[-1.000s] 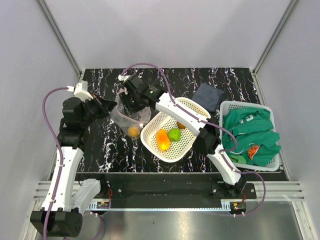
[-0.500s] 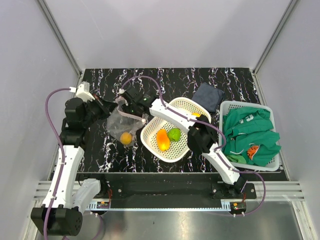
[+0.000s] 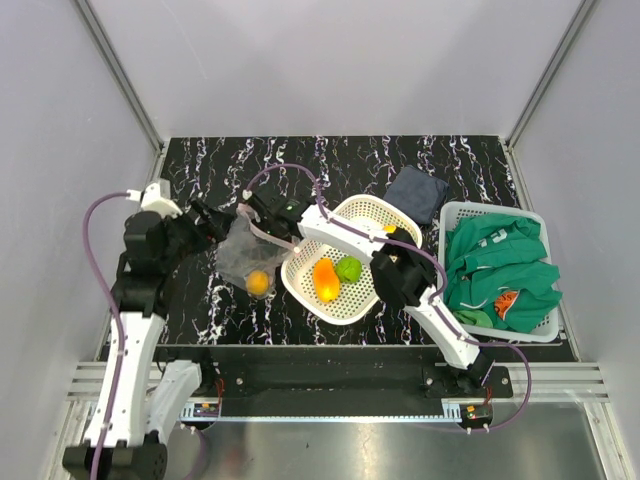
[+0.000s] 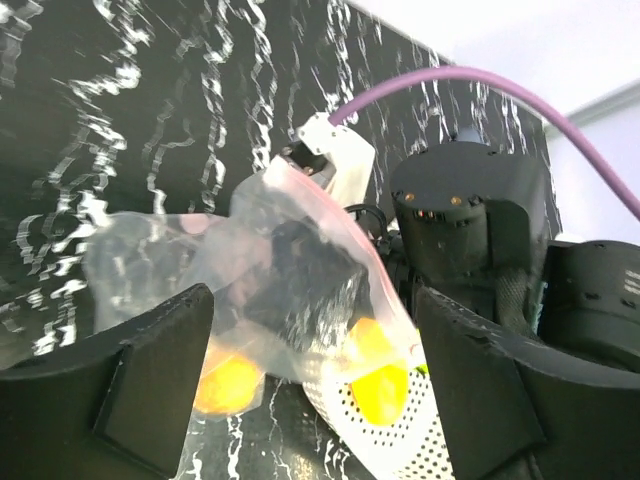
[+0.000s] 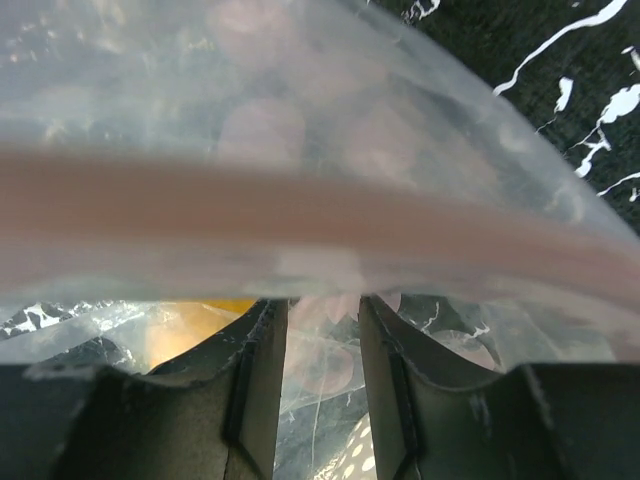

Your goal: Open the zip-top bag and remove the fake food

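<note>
The bag [image 3: 243, 252] sits just left of the basket [image 3: 352, 305], one fruit [image 3: 258, 283] inside it (more fruits [image 3: 325, 280] lie in the basket). Behind-right of the basket lies a cloth [image 3: 415, 192]; right, a crate [image 3: 455, 212] holding clothing [image 3: 500, 265].

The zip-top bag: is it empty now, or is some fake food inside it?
Not empty: one orange piece shows through the clear zip-top bag, near its lower end.

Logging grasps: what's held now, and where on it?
The right gripper holds nothing, its part-open fingers reaching past the pink zip edge into the zip-top bag; the left gripper is open, holding nothing.
</note>
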You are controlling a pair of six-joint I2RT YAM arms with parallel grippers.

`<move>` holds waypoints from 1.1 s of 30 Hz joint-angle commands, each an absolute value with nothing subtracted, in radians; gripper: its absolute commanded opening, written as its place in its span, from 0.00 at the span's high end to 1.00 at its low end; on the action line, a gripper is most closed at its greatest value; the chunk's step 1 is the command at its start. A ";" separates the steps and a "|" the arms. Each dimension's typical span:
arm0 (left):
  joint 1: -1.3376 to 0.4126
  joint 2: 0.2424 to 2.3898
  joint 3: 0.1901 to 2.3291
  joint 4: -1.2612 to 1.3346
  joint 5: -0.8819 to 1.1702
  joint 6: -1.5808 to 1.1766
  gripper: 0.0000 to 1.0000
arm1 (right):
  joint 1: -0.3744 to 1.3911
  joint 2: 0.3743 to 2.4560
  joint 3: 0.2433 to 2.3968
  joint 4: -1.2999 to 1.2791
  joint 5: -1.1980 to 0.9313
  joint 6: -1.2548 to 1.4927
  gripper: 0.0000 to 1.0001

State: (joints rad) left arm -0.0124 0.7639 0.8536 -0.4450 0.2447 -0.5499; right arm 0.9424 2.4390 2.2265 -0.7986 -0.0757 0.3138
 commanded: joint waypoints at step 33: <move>-0.035 0.926 0.265 0.109 0.423 -0.962 0.97 | 0.864 2.290 2.200 -0.680 -0.241 0.477 0.57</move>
State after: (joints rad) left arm -0.0322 0.8558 0.2615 -0.0795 0.4625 -0.9478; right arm 0.8574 2.2730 2.1502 -0.7219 -0.2054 0.4618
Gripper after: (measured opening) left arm 0.067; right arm 0.436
